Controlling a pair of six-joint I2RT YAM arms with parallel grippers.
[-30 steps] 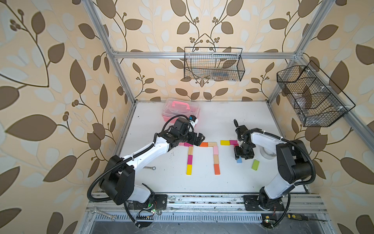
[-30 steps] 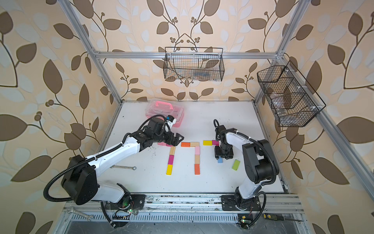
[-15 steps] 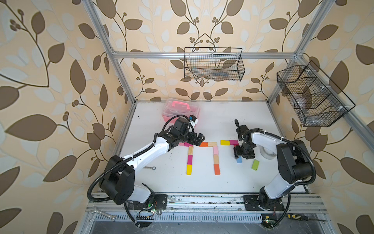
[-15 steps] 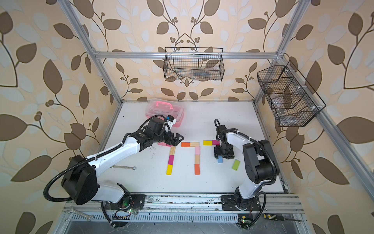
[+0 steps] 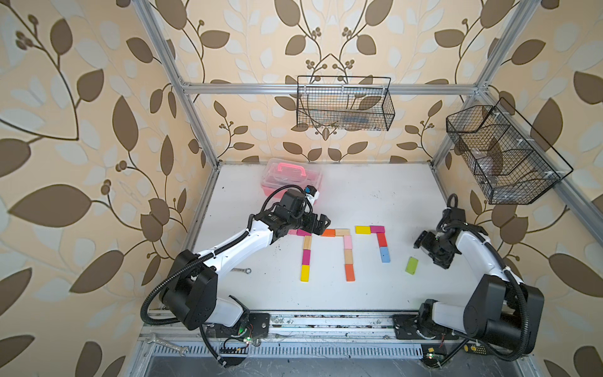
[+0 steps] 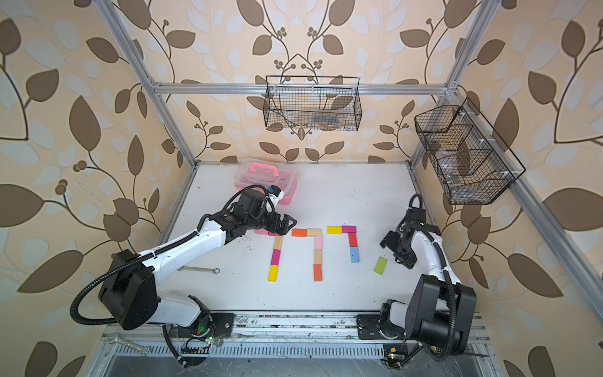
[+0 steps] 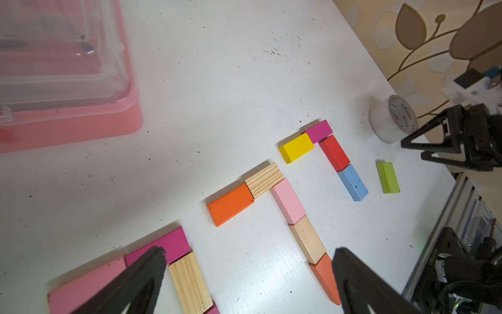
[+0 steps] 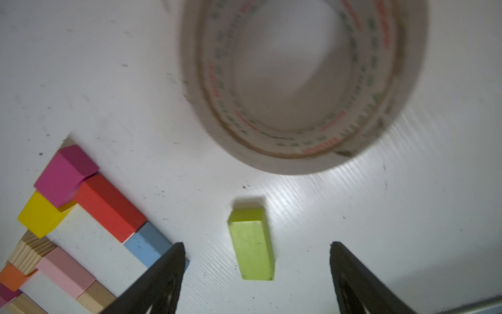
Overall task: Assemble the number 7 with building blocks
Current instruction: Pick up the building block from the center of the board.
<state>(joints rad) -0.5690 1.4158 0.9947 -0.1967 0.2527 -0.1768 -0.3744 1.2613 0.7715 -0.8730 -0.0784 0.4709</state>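
Our right jaws stand spread and empty near the green block (image 5: 411,265), our left jaws likewise spread, well apart from it.

Matt painted building blocks (image 7: 231,204), some bare ridged wood, on a smooth, scuffed white bench (image 7: 217,81); glossy clear-lidded pink plastic case (image 7: 81,125).

Lettering on the tape roll
The tape roll (image 7: 391,118) is showing "YuPin" printed around its cardboard core in the left wrist view (smaller characters beside it are staying illegible); in the right wrist view that print is blurring into red and green smears.
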